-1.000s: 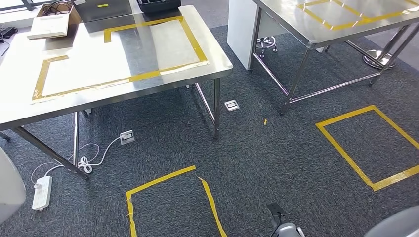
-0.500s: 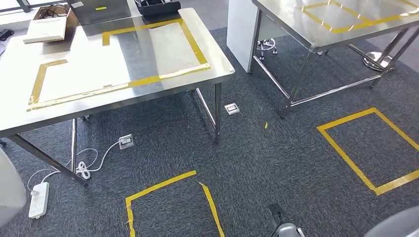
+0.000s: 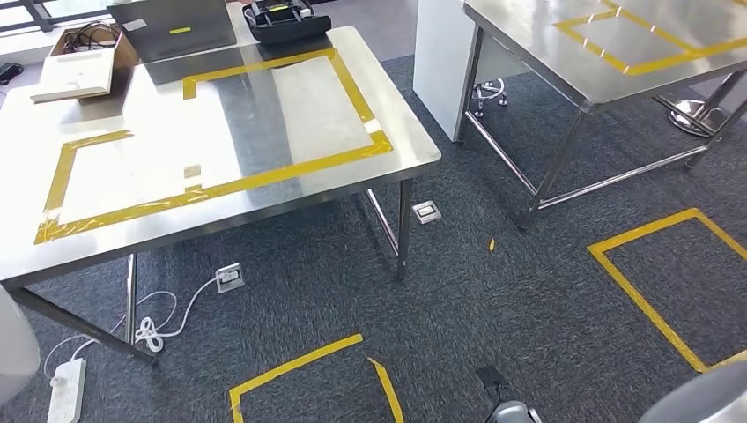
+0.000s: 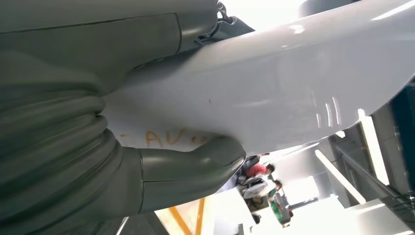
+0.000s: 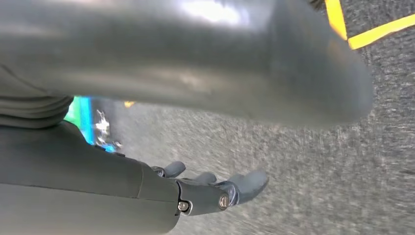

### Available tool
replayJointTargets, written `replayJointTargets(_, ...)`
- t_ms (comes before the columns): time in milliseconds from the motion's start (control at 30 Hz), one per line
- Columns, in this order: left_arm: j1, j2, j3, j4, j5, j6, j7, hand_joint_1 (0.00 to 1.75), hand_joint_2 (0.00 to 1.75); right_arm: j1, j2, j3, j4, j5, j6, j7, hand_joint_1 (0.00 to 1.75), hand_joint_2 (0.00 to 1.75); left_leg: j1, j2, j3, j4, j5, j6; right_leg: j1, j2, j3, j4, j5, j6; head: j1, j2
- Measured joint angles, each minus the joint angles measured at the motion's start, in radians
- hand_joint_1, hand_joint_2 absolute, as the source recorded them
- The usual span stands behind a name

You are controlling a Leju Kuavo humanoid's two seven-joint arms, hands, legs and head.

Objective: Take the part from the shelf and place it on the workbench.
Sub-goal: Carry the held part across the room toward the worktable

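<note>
The left hand point(image 4: 186, 166) was mostly hidden, its fingers' state unclear; the right hand point(image 5: 205, 188) hung with fingers point(image 5: 249, 182) spread, empty, above carpet point(image 3: 493, 291) near the steel counter point(image 3: 264, 115).

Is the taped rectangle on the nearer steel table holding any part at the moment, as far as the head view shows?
No, the yellow taped rectangle on the steel table encloses bare metal; the black case sits beyond its far edge.

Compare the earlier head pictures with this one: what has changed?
The camera has moved, not the things: the whole scene has slid down and to the right in the picture, so more of the near steel table shows, with the black case at its far edge. Nothing was taken hold of or let go.
</note>
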Motion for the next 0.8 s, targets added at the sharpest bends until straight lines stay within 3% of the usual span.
replayJointTargets(33,-0.001,0.001,0.000,-0.002,0.000,0.000,0.000,1.75,1.75,-0.002,0.000,-0.001,-0.001,0.000,0.000,-0.001,0.00,0.00,-0.003,-0.004,0.015,-0.012,0.002,0.003,0.001,0.001,0.020,-0.011,0.011,0.006,0.000,0.000)
replayJointTargets(67,-0.001,0.001,0.001,-0.006,0.000,0.000,0.000,1.75,1.75,-0.004,0.000,-0.001,-0.001,0.000,0.000,-0.002,0.00,0.00,-0.001,-0.006,0.039,-0.021,-0.017,0.008,0.001,0.000,0.030,-0.002,0.032,0.012,0.004,0.000)
replayJointTargets(100,-0.002,0.001,0.001,-0.009,0.000,-0.001,-0.001,1.75,1.75,-0.006,0.000,-0.002,-0.002,0.000,0.001,-0.002,0.00,0.00,0.000,-0.009,0.069,-0.035,-0.033,0.014,0.002,0.001,0.022,0.038,0.063,0.014,0.007,0.000)
replayJointTargets(133,-0.003,0.001,0.002,-0.010,0.000,-0.001,-0.002,1.75,1.75,-0.008,0.000,-0.002,-0.002,0.000,0.001,-0.003,0.00,0.00,0.002,-0.009,0.102,-0.047,-0.051,0.019,0.002,0.003,-0.008,0.100,0.089,0.015,0.010,0.000)
replayJointTargets(167,-0.003,0.000,0.002,-0.010,0.000,-0.001,-0.002,1.75,1.75,-0.010,0.000,-0.002,-0.002,0.000,0.001,-0.003,0.00,0.00,0.003,-0.011,0.135,-0.058,-0.069,0.022,0.003,0.004,-0.052,0.170,0.096,0.014,0.011,0.000)
replayJointTargets(200,-0.004,-0.001,0.002,-0.009,0.000,-0.001,-0.002,1.75,1.75,-0.010,-0.001,-0.002,-0.002,0.000,0.001,-0.002,0.00,0.00,0.002,-0.012,0.165,-0.066,-0.091,0.024,0.005,0.005,-0.106,0.229,0.081,0.013,0.012,0.000)
replayJointTargets(233,-0.004,-0.002,0.002,-0.008,0.000,-0.001,-0.001,1.75,1.75,-0.009,-0.001,-0.002,-0.002,0.000,0.000,-0.002,0.00,0.00,0.002,-0.015,0.194,-0.072,-0.112,0.026,0.007,0.006,-0.160,0.265,0.041,0.014,0.012,0.000)
replayJointTargets(300,-0.003,-0.004,0.002,-0.007,0.000,-0.002,0.000,1.75,1.75,-0.002,-0.001,-0.003,-0.002,0.000,-0.001,-0.001,0.00,0.00,0.002,-0.024,0.255,-0.080,-0.156,0.026,0.009,0.006,-0.254,0.272,-0.051,0.015,0.014,0.000)
replayJointTargets(333,-0.003,-0.006,0.002,-0.006,-0.001,-0.004,0.000,1.75,1.75,0.001,-0.001,-0.004,-0.002,0.000,-0.002,-0.001,0.00,0.00,0.002,-0.028,0.287,-0.082,-0.178,0.024,0.009,0.007,-0.291,0.249,-0.072,0.015,0.014,0.000)
replayJointTargets(367,-0.003,-0.007,0.002,-0.004,-0.002,-0.006,0.000,1.75,1.75,0.003,-0.001,-0.004,-0.002,0.000,-0.002,-0.001,0.00,0.00,0.001,-0.031,0.320,-0.083,-0.201,0.021,0.007,0.008,-0.324,0.211,-0.051,0.016,0.014,0.000)
replayJointTargets(400,-0.003,-0.008,0.001,0.000,-0.004,-0.007,0.000,1.75,1.75,0.008,-0.001,-0.005,-0.002,0.000,-0.003,-0.001,0.00,0.00,0.001,-0.032,0.345,-0.081,-0.225,0.018,0.005,0.008,-0.354,0.159,0.033,0.017,0.014,0.000)
replayJointTargets(467,-0.004,-0.008,-0.001,0.013,-0.013,-0.008,-0.002,1.75,1.75,0.016,-0.001,-0.006,-0.001,-0.001,-0.004,0.000,0.00,0.00,-0.002,-0.038,0.378,-0.066,-0.280,0.011,0.006,0.008,-0.397,0.072,0.250,0.014,0.003,0.000)
replayJointTargets(500,-0.004,-0.007,-0.003,0.018,-0.019,-0.008,-0.004,1.75,1.75,0.018,-0.001,-0.007,-0.001,-0.002,-0.005,0.000,0.00,0.00,-0.001,-0.040,0.384,-0.060,-0.302,0.006,0.008,0.008,-0.406,0.053,0.325,0.010,-0.003,0.000)
replayJointTargets(533,-0.005,-0.007,-0.005,0.019,-0.023,-0.007,-0.005,1.75,1.75,0.016,-0.001,-0.008,-0.001,-0.002,-0.006,0.001,0.00,0.00,0.001,-0.042,0.394,-0.054,-0.317,0.000,0.013,0.007,-0.409,0.052,0.345,0.004,-0.008,0.000)
replayJointTargets(567,-0.007,-0.007,-0.005,0.018,-0.025,-0.007,-0.006,1.75,1.75,0.011,-0.001,-0.008,-0.002,-0.002,-0.006,0.000,0.00,0.00,0.004,-0.042,0.398,-0.051,-0.321,-0.006,0.017,0.008,-0.406,0.059,0.334,-0.003,-0.006,0.000)
replayJointTargets(633,-0.012,-0.006,-0.007,0.015,-0.028,-0.006,-0.009,1.75,1.75,0.001,-0.001,-0.008,-0.002,-0.003,-0.006,-0.002,0.00,0.00,0.008,-0.036,0.385,-0.004,-0.302,-0.017,0.016,0.009,-0.390,0.057,0.315,-0.017,-0.001,0.000)
replayJointTargets(700,-0.016,-0.004,-0.008,0.016,-0.030,-0.006,-0.011,1.75,1.75,-0.005,-0.004,-0.008,-0.002,-0.003,-0.006,-0.003,0.00,0.00,0.012,-0.021,0.325,0.106,-0.287,-0.030,0.012,0.010,-0.359,0.051,0.292,-0.029,0.001,0.000)
replayJointTargets(733,-0.017,-0.003,-0.009,0.017,-0.031,-0.005,-0.011,1.75,1.75,-0.005,-0.005,-0.008,-0.003,-0.003,-0.006,-0.003,0.00,0.00,0.016,-0.013,0.283,0.167,-0.303,-0.036,0.012,0.009,-0.342,0.048,0.279,-0.032,0.001,0.000)
replayJointTargets(800,-0.017,-0.002,-0.010,0.021,-0.033,-0.001,-0.011,1.75,1.75,-0.005,-0.006,-0.008,-0.003,-0.003,-0.006,-0.003,0.00,0.00,0.024,-0.007,0.202,0.245,-0.374,-0.045,0.012,0.008,-0.310,0.046,0.253,-0.031,0.001,0.000)
